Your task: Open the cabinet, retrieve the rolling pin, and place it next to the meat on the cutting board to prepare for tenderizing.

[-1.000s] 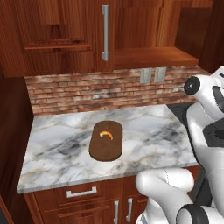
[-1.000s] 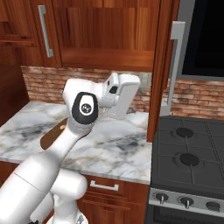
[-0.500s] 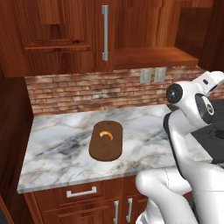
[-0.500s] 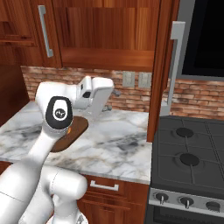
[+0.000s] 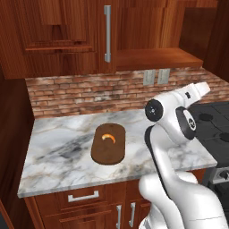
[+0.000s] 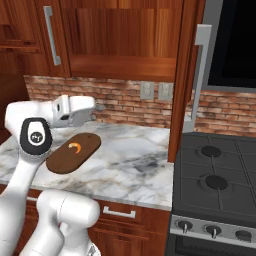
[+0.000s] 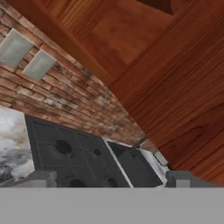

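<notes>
The cabinet (image 5: 67, 36) is hanging closed above the marble worktop (image 5: 58, 147), its long silver bar handle (image 5: 107, 33) standing vertical on the door edge so that you can pull the door outward; the rolling pin is presumably shut away behind it and cannot be confirmed. Below, the cutting board (image 5: 108, 144) is lying flat on the worktop with the meat (image 5: 108, 136) resting near its far end, leaving bare board beside the meat, probably as the spot for the pin. Note that your gripper (image 6: 95, 107) is hovering over the counter at backsplash level with its jaws spread wide and holding nothing. The cabinet handle is sitting well above and to the left of it, while the wrist camera is facing the stove (image 7: 70, 153) and brick wall (image 7: 65, 87), away from the door.
</notes>
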Controlling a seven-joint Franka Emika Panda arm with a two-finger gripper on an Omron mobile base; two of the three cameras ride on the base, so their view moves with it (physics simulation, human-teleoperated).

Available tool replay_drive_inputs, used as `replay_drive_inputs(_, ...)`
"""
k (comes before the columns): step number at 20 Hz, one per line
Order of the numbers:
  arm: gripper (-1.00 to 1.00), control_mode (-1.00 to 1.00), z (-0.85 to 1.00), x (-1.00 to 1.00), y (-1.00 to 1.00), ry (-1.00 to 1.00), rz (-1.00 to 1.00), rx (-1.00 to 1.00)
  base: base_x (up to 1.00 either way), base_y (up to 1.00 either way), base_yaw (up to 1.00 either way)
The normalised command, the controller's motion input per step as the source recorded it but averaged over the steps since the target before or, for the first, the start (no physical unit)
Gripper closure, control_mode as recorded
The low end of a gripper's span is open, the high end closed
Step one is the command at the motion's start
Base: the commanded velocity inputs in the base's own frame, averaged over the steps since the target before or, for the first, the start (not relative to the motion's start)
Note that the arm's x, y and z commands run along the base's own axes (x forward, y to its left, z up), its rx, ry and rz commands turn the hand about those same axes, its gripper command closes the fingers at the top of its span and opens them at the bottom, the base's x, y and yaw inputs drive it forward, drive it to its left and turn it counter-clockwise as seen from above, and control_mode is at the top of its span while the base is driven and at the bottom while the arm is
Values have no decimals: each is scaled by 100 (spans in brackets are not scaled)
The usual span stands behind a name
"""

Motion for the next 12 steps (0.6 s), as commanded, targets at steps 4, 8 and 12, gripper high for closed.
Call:
replay_drive_inputs(4, -100, -100, 0, -8, 94, -29, 7, 13, 0, 0, 0)
replay_drive_inputs(8, -100, -100, 5, -3, 97, -22, 7, 13, 0, 0, 0)
replay_drive_inputs(12, -100, -100, 15, -3, 99, -21, 8, 16, 0, 0, 0)
